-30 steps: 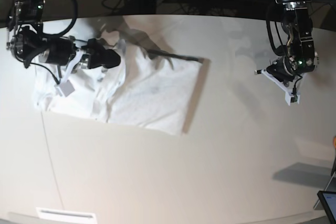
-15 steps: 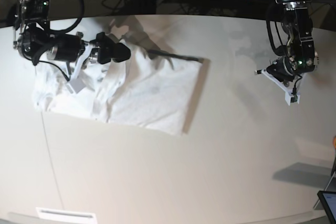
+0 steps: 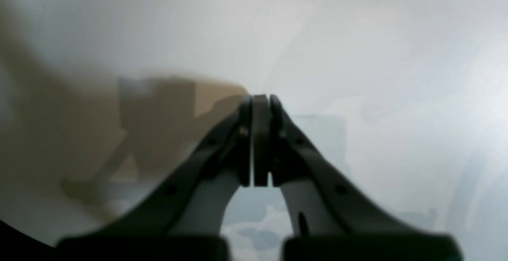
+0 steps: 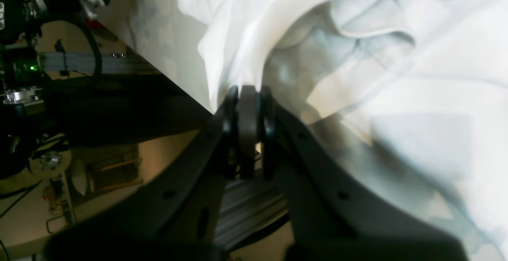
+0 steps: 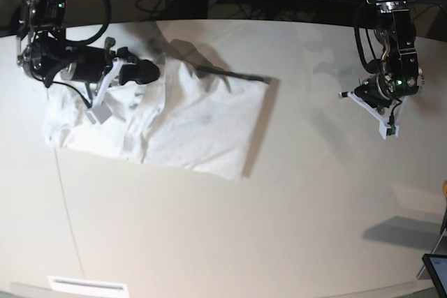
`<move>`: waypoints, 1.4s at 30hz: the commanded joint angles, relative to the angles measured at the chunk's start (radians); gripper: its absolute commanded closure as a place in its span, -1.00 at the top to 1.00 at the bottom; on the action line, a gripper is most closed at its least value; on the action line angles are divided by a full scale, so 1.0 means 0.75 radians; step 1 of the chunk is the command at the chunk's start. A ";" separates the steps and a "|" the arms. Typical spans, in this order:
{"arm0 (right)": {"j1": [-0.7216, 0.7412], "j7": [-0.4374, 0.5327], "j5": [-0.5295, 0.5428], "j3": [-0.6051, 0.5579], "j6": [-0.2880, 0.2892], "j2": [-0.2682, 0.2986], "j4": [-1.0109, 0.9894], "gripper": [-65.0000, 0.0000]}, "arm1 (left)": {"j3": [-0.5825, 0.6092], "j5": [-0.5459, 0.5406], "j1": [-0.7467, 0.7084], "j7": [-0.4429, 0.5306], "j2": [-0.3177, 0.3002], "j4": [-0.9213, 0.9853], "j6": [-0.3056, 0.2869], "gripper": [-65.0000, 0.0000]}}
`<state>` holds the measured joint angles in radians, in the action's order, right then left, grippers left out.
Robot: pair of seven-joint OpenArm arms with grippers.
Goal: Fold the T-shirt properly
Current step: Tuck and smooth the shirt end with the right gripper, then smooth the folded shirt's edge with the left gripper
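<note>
The T-shirt [image 5: 174, 120] lies on the far left part of the table [image 5: 293, 228] as I look through my base camera, white and crumpled, partly folded into a rough block with one straight edge on its right side. Its left part is bunched up in soft lumps. My right gripper [image 5: 150, 71] is over the top left part of the shirt, close to the far edge of the table. From my right wrist camera I see its two fingers [image 4: 230, 110] pressed together, with white cloth [image 4: 357, 54] rising right at their tips. The fingers look squeezed together at the very edge of the cloth, but I cannot tell if any cloth is really caught between them. Past the table edge in that view I see dark cables and metal frame parts. My left gripper [image 5: 384, 127] is well apart from the shirt, over the bare table on the far right side of the base view. My left wrist camera is blurry, but it shows the fingers [image 3: 244, 134] shut tight against each other with nothing between them. Under them I see only pale tabletop and a tan patch on one side.
</note>
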<state>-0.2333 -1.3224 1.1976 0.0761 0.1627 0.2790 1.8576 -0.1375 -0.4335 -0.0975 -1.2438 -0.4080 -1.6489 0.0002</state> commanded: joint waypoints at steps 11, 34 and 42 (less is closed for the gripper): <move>0.009 -0.001 0.026 0.174 -0.001 0.024 0.004 -1.00 | -0.014 0.004 0.014 0.017 -0.028 -0.020 0.003 -0.95; -0.034 0.009 0.031 0.270 -0.001 0.007 -0.094 0.32 | -0.012 -0.006 0.027 0.017 -0.022 -0.041 0.003 -0.95; -0.007 0.009 0.031 0.519 0.011 0.009 0.108 0.31 | -0.010 -0.008 0.068 0.017 0.056 -0.270 -0.206 -0.95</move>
<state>-0.2516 -1.3304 1.1950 0.4641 0.1665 0.2752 1.9236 -0.1413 -0.4442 -0.0628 -1.2472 -0.3527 -1.8313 -0.1581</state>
